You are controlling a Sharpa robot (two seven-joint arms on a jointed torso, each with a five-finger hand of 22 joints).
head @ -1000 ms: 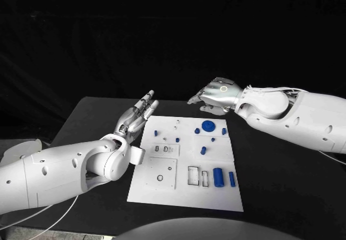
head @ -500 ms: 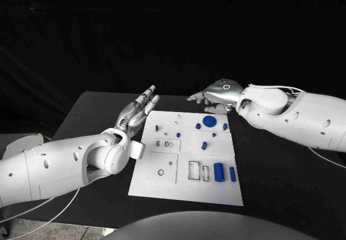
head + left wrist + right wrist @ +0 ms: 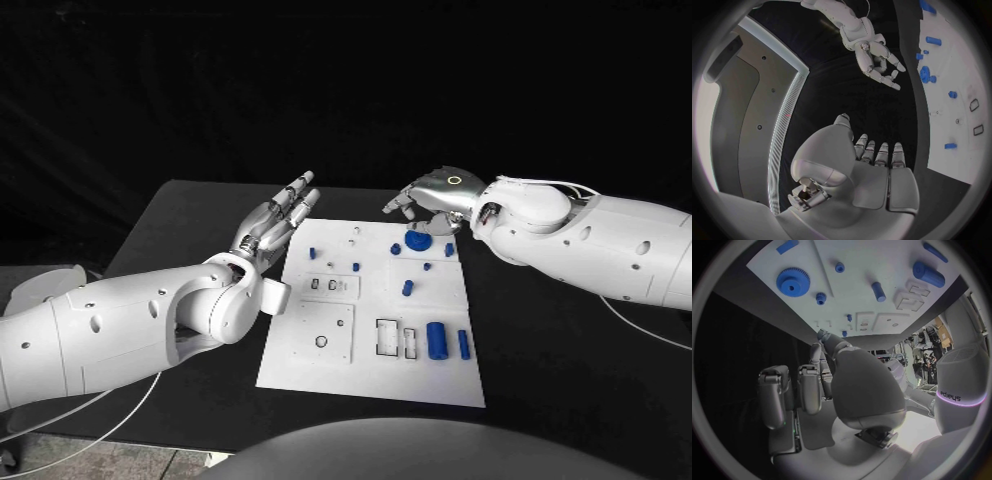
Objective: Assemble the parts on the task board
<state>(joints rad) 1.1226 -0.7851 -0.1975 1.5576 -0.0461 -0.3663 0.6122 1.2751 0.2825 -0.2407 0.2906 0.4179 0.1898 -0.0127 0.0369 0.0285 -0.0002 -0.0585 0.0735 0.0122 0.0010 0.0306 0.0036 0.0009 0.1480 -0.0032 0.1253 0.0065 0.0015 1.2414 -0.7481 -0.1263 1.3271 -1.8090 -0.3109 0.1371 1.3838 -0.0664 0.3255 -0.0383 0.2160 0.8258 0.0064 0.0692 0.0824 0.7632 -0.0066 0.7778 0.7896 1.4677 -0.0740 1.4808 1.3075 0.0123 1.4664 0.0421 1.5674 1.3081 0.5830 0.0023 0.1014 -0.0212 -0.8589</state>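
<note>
the flat white task board (image 3: 372, 375) lies in the middle of the black table (image 3: 562, 350), and the small blue plastic parts sit on it. the biggest one at the far end is a round blue gear with little teeth (image 3: 418, 241), and it lies right under the fingertips of the right hand (image 3: 433, 195). a tiny blue gear (image 3: 821, 298) sits just beside it. nearer to the robot, well apart from any fingers, a fat blue cylinder (image 3: 436, 338) and a thin blue bar (image 3: 464, 345) lie side by side next to a hollow frame slot (image 3: 389, 338).

these parts look hard and light, like small toys. they look smooth, so i think they could slip or roll, most of all the cylinder. the gear looks best taken by its rim, pinched from two sides, though the raised hub on its top could be gripped too.

the right hand hangs over the far end of the board with its fingers loosely bent and apart, and there is nothing in them. the left hand (image 3: 281, 220) is held flat beside the far left corner of the board, fingers straight and pointing away, holding nothing and not touching the board.

none of the parts look put in place yet, so the job seems to be at its start.
</note>
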